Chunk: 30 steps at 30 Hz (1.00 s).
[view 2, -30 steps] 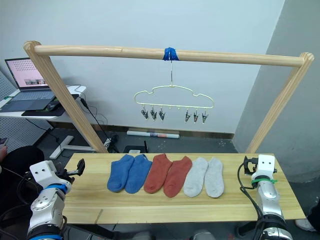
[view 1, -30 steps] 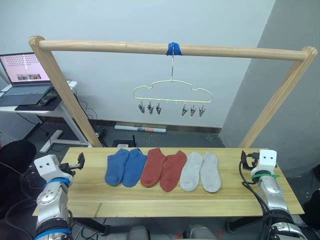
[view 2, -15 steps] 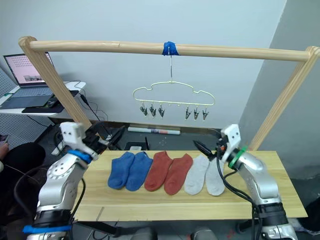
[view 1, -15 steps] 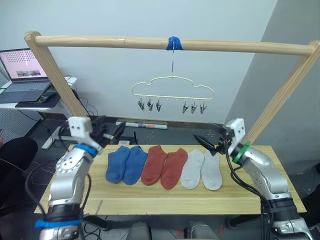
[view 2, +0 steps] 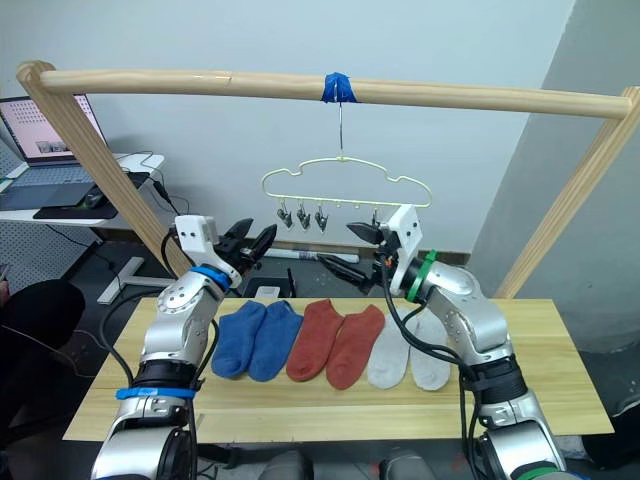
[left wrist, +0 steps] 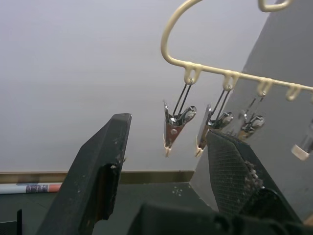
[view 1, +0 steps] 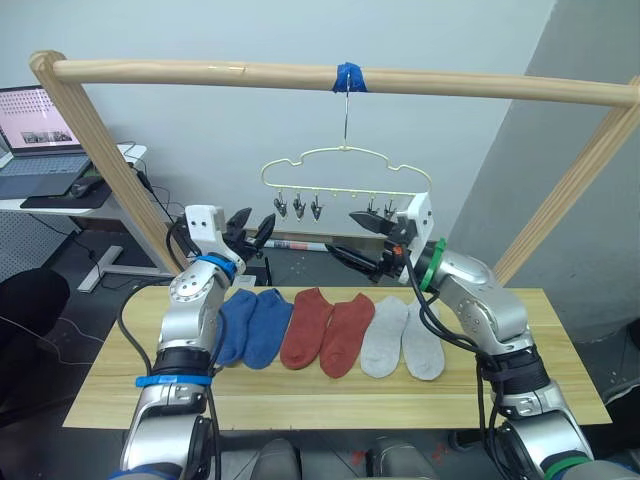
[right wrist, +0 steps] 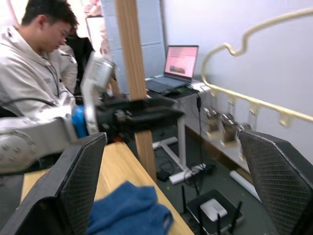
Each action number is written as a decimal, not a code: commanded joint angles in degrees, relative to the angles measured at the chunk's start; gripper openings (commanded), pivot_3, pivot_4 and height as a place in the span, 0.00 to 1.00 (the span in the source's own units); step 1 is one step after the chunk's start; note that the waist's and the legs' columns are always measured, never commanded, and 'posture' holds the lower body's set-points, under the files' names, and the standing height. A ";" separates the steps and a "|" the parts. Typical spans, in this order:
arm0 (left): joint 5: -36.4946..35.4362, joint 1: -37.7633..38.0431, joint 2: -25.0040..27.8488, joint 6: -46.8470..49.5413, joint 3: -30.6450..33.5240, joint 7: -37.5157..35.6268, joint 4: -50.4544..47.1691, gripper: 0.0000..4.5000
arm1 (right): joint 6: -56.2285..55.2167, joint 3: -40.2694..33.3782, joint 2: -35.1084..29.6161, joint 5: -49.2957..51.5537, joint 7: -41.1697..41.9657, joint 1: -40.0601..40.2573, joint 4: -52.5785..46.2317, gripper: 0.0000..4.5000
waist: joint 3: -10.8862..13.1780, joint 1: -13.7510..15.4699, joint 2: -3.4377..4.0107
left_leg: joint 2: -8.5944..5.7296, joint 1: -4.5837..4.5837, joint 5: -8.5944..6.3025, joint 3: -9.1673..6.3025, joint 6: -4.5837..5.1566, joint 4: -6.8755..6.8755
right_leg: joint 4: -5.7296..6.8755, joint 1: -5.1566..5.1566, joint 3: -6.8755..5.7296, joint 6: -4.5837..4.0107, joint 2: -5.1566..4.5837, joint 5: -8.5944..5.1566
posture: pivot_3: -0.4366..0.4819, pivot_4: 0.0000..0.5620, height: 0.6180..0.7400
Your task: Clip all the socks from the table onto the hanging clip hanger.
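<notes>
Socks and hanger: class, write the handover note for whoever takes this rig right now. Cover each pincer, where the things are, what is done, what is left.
Left pincer: open, empty, raised near the hanger's left clips.
Right pincer: open, empty, raised below the hanger's right clips.
Socks: all six lie flat in a row on the table, blue pair, red pair, grey pair.
Hanger: hangs from the rail, every clip bare.
Done: nothing clipped.
Left: pick up and clip all six socks.
</notes>
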 commanded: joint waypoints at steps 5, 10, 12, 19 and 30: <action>1.80 -5.27 -0.77 -6.32 0.47 0.30 7.04 0.61 | 0.04 0.12 1.08 -1.28 -0.33 -2.30 -1.19 1.00 | 0.14 -0.02 -0.03 | 0.00 -0.11 0.00 -0.04 0.00 0.00 | 0.01 -0.10 -0.05 0.00 0.00 0.00 | 0.47 0.18 1.00; 2.46 -7.21 -1.44 -8.67 0.25 0.39 11.00 0.61 | 0.11 0.39 1.43 -1.98 -0.45 -2.42 -1.61 1.00 | 0.19 -0.02 -0.02 | 0.00 -0.36 0.00 -0.14 0.00 0.10 | 0.03 -0.25 -0.14 0.01 0.00 0.01 | 0.46 0.18 1.00; 2.75 -8.09 -1.68 -9.44 0.22 0.45 12.57 0.61 | 0.13 0.45 1.58 -2.18 -0.60 -2.45 -1.73 1.00 | 0.24 -0.03 -0.01 | 0.00 -0.38 0.00 -0.19 0.00 0.11 | 0.03 -0.25 -0.19 0.01 0.00 0.01 | 0.46 0.18 1.00; 3.60 -11.64 -2.31 -12.27 0.42 0.72 18.27 0.61 | 0.56 0.27 1.68 -2.31 -1.11 -2.38 -2.37 1.00 | 0.35 -0.12 0.00 | -0.01 -0.44 0.00 -0.32 0.00 0.18 | 0.04 -0.24 -0.33 0.01 0.00 0.01 | 0.45 0.18 1.00; 3.51 -14.92 -3.03 -14.92 0.71 0.62 23.19 0.61 | 1.21 -0.03 1.48 -2.26 -1.48 -2.68 -3.32 1.00 | 0.37 -0.63 0.00 | -0.02 -0.49 0.00 -0.45 0.00 0.19 | 0.04 -0.24 -0.43 0.01 0.01 0.01 | 0.44 0.17 1.00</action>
